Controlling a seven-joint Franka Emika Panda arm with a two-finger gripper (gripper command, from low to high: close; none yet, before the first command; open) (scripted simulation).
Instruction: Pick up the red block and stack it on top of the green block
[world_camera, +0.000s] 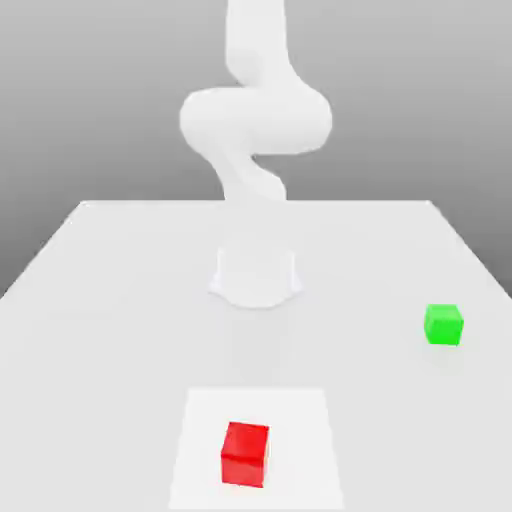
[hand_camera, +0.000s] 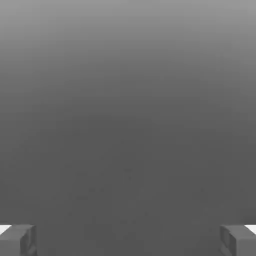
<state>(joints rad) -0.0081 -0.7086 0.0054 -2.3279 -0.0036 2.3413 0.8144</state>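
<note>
The red block is a small bright red cube near the front of the white table, on a lighter square patch. The green block is a small bright green cube farther back, toward the exterior view's right. The two cubes sit well apart. In the hand view my gripper stands open: two grey fingertips sit far apart with nothing between them, against a plain grey backdrop. The white arm rises from its base at the table's middle back.
The arm's round base stands on the white table behind both cubes. A lighter square patch marks the table's front middle, under the red block.
</note>
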